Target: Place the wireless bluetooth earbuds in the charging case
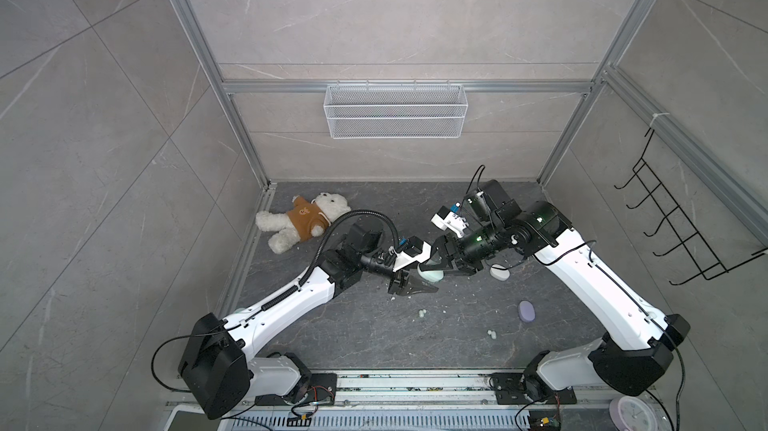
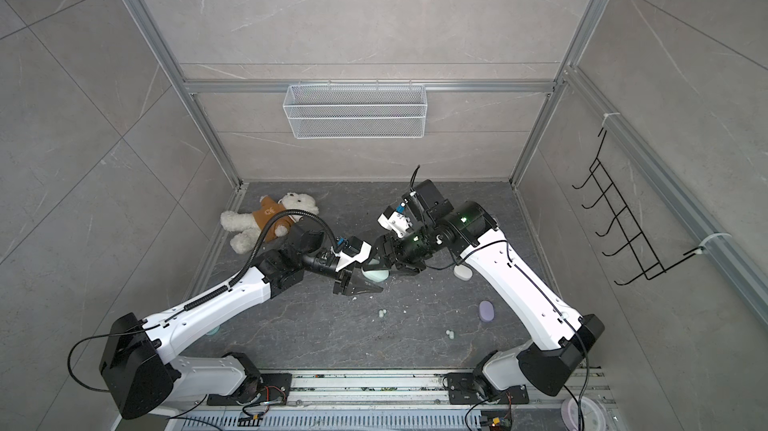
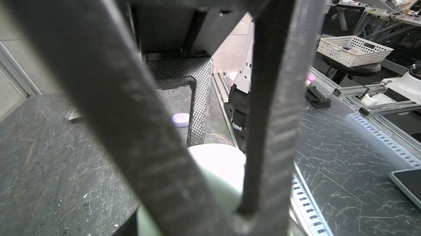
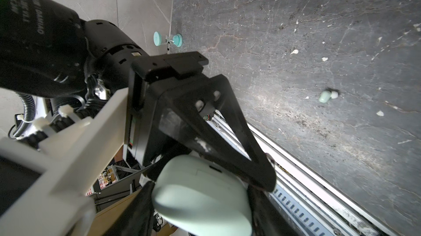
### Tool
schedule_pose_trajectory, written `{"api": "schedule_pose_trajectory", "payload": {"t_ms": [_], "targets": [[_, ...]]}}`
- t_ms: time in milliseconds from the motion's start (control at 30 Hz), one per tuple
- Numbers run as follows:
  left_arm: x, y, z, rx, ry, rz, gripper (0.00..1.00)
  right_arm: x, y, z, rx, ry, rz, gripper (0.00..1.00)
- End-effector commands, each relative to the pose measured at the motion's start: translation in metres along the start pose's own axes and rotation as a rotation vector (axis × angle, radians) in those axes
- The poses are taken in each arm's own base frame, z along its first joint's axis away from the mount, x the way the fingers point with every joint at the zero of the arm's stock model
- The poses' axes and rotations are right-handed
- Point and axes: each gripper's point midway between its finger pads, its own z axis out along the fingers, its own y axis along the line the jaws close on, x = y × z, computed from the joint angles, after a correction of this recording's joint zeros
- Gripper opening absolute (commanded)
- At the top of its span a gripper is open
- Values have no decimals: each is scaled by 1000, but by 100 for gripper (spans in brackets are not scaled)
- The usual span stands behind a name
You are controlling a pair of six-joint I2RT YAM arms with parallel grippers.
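Gripping the mint case (image 4: 200, 196) across its body, the right gripper (image 1: 441, 264) held it lifted over mid-bench. The left gripper (image 3: 241, 215) was narrow, tips against the case on its lid side; whether they pinched anything couldn't be told. The seam and notch showed in the right wrist view. The lid looked shut, contents hidden.

Likely step: pop the lid. To do it well, the right should clamp the base only, below the seam. One left tip goes in at the notch and levers up, no squeeze across the lid.

Two mint earbuds (image 1: 422, 313) lay loose toward the bench's front edge, one of them nearer the front right. Closed on the bench's right half: lilac case (image 1: 527, 311), white case (image 1: 498, 272). The wire basket (image 1: 395, 111) on the back wall showed nothing inside.
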Motion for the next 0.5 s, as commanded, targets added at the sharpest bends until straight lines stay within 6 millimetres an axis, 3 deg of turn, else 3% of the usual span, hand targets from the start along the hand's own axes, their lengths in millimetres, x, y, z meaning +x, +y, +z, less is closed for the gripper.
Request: {"api": "schedule_pose_trajectory", "payload": {"t_ms": [0, 467], "targets": [[-35, -13, -5, 25, -65, 118, 54, -5, 2, 1, 2, -3, -45, 52], [-32, -8, -4, 4, -59, 102, 53, 6, -6, -2, 42, 26, -43, 51]]}}
